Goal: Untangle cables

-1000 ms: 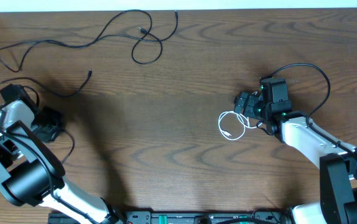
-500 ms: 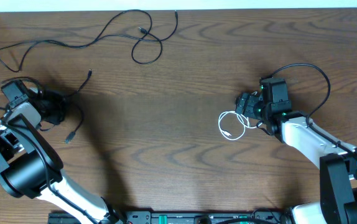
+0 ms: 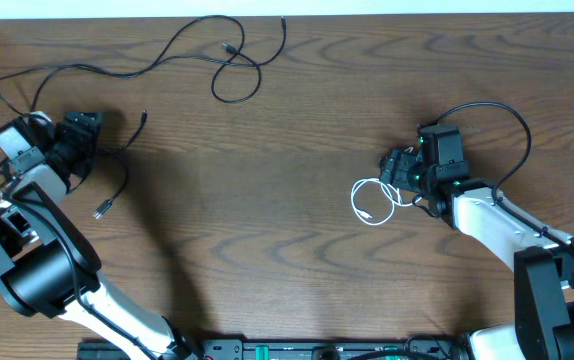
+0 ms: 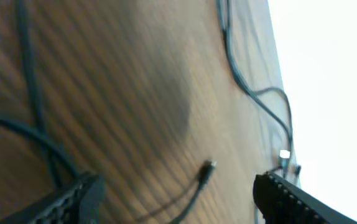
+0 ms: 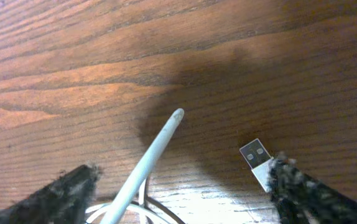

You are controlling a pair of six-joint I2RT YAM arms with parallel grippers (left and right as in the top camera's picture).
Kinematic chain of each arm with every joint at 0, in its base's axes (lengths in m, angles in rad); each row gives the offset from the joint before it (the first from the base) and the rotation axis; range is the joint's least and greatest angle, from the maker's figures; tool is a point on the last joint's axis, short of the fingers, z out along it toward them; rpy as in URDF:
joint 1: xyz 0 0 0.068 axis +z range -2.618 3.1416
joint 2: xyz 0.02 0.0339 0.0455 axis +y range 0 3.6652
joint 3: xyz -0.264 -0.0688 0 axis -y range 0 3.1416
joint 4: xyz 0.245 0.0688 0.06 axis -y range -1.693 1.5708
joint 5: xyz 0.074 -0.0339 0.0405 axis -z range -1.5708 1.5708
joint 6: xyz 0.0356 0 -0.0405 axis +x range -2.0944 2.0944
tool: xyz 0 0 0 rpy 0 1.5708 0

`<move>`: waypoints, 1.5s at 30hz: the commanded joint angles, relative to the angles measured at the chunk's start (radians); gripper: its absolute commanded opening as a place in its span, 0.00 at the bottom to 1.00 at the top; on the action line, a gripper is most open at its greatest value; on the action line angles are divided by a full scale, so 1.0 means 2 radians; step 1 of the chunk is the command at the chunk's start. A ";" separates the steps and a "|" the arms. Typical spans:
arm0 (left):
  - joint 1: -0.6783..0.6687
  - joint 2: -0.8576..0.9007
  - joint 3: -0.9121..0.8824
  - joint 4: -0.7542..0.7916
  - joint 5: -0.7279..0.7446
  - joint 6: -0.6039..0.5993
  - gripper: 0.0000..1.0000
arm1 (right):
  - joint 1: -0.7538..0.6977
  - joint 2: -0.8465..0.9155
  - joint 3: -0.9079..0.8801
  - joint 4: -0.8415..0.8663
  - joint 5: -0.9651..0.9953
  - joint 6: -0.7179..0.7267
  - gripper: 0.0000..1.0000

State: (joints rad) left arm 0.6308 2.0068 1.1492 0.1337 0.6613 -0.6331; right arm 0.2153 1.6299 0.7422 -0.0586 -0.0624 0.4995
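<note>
The right gripper [image 5: 185, 168] stands with its jaws wide apart and nothing clamped between them. Close in, between the fingers, lies one end of the white cable [image 5: 157, 152]. This stiff end runs lengthwise away from the jaws and tilts a little toward the right finger. Its flat silver plug lies just beside the right fingertip, but I cannot tell whether they touch. From overhead, the rest of this cable sits in a small loose coil just off the open jaws.

The left gripper [image 4: 177, 183] is also spread wide and grips nothing. A black cable [image 4: 206, 171] has its small plug on the table [image 3: 267, 200] between the fingers, a little ahead of them, with the cord trailing back toward the jaws. From overhead, this cable curves past the gripper, with both plugs to the right of it.

Farther out, well ahead of the left jaws, the second black cable [image 3: 232, 100] runs long along the far edge of the table and ends in a loop.

There are three cables in all, two black and one white, and none touches another.
</note>
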 commanded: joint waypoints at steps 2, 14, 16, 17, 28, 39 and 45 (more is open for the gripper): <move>-0.010 -0.051 0.029 0.002 0.039 0.000 0.83 | -0.002 0.004 -0.003 0.001 0.006 0.001 0.99; -0.128 -0.065 0.029 -0.055 -0.209 0.188 0.78 | -0.002 0.004 -0.003 -0.001 0.001 0.000 0.99; -0.142 -0.061 0.028 -0.062 -0.260 0.228 0.77 | -0.002 0.004 -0.003 -0.001 0.000 0.000 0.99; -0.148 -0.057 0.027 -0.061 -0.267 0.257 0.77 | -0.002 0.004 -0.003 0.000 0.000 0.001 0.99; -0.154 0.013 0.027 -0.061 -0.268 0.378 0.08 | -0.002 0.004 -0.003 0.000 0.000 0.001 0.99; -0.154 0.016 0.027 -0.071 -0.268 0.378 0.08 | -0.002 0.004 -0.003 0.000 0.000 0.001 0.99; -0.153 0.016 0.027 -0.138 -0.268 0.378 0.08 | -0.002 0.004 -0.003 0.000 0.000 0.001 0.99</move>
State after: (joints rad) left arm 0.3233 2.0342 1.2041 -0.0956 0.1390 0.1097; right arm 0.2153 1.6299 0.7422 -0.0589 -0.0635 0.4973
